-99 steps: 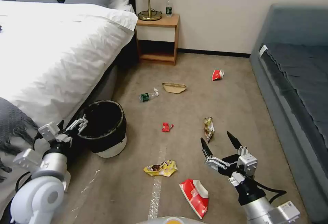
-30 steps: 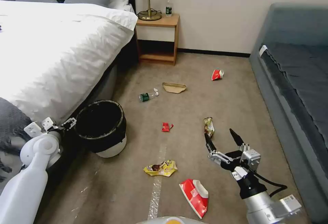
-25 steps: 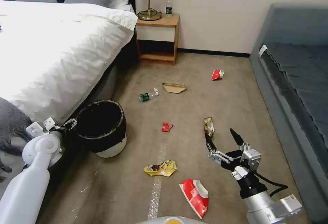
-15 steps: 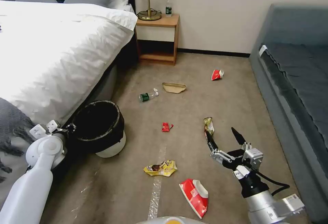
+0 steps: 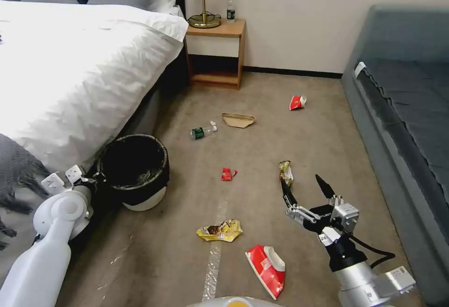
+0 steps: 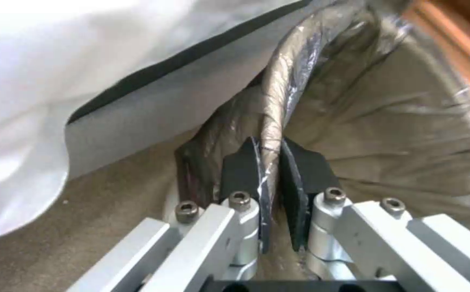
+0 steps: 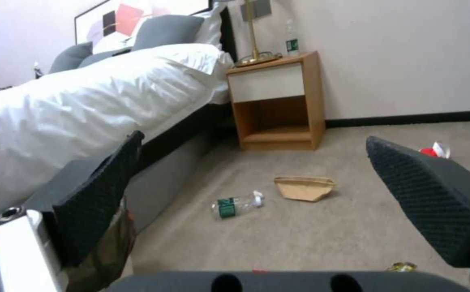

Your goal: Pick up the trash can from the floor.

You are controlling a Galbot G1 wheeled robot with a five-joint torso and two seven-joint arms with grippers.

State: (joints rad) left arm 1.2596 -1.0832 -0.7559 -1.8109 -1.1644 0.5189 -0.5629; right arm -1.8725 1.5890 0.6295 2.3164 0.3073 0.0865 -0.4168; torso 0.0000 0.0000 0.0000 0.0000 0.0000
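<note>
A bedroom.
White-quilted bed (image 5: 70, 63), wooden nightstand (image 5: 217, 54) with lamp (image 5: 204, 3), grey sofa (image 5: 407, 110), carpet (image 5: 280, 134) strewn with litter.

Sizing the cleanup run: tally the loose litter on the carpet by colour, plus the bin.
Red: 3, a carton, a small wrapper, a crumpled pack
Yellow: 1, a snack bag
Gold-brown: 1, a wrapper
Tan: 1, a paper bag
Clear: 1, a bottle
Bin: 1, the trash can
Total: 8
</note>
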